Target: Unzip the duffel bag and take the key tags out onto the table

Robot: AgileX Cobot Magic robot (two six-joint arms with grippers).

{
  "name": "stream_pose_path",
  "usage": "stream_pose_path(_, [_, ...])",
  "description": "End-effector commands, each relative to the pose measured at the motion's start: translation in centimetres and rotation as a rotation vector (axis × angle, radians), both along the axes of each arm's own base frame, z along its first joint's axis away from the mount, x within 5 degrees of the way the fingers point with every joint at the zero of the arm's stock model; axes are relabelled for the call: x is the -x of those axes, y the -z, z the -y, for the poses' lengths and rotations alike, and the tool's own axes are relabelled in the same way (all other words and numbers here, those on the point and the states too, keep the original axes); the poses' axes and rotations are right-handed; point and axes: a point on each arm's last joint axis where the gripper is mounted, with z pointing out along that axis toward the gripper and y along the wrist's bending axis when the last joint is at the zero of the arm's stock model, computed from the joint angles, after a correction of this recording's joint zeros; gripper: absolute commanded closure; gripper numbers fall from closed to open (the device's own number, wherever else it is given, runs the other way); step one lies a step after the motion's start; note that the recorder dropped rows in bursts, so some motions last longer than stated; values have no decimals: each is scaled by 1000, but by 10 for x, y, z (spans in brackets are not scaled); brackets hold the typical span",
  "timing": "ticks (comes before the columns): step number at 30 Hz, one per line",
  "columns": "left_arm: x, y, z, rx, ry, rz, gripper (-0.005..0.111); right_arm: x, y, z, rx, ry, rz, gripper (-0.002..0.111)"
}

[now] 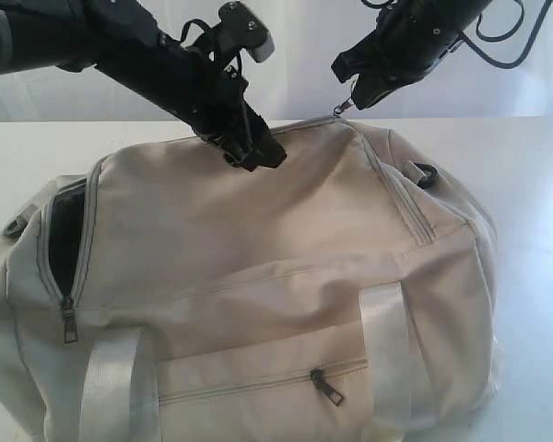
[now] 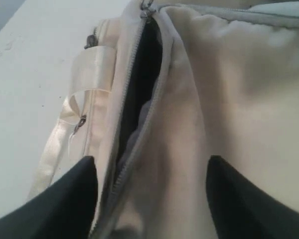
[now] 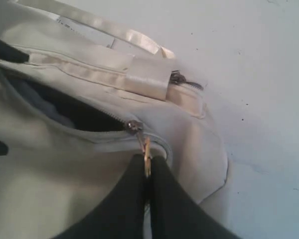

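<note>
The duffel bag (image 1: 258, 239) offers only a narrow dark slit (image 2: 139, 89) along its top zipper, with slack fabric crowding both edges. The right tool (image 3: 147, 174), pinching the zipper pull (image 3: 146, 152), blocks one end. The left tool (image 2: 152, 196), spread wide, sits over the opposite stretch. Bare table (image 1: 525, 175) lies beside.

Wall (image 1: 300, 92): plain, pale bluish white; fills the far band of the exterior view from 10 o'clock round to 2 o'clock.
Grey patch (image 2: 1, 12): dull blue-grey area in the left wrist view; too blurred to identify.
</note>
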Motion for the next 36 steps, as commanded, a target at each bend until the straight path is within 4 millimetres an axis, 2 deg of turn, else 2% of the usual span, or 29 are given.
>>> stream_pose_path(1, [0,-3,6,53,-11,-9,60,3,-5,3,5,-4,13,108])
stream_pose_path(2, [0,-3,6,53,-12,-7,67,3,-5,3,5,-4,13,108])
stream_pose_path(6, [0,-3,6,51,-10,-8,104,3,-5,3,6,-5,10,108])
stream_pose_path(7, [1,-3,6,52,-12,-15,106,3,-5,3,6,-5,10,108])
stream_pose_path(16, [14,-21,-11,-72,-50,-19,106,3,-5,3,6,-6,8,108])
stream_pose_path(21, [17,-19,-17,-147,-66,-46,106,4,-4,3,11,-4,-3,108])
stream_pose_path(27, [14,-18,-24,-178,-119,-56,106,6,-2,12,105,18,-33,108])
stream_pose_path(32, [11,-17,-33,-182,-139,-64,106,13,-13,15,109,36,-17,108])
stream_pose_path(36, [10,-19,-40,-182,-154,-70,106,13,-14,19,141,51,-13,108])
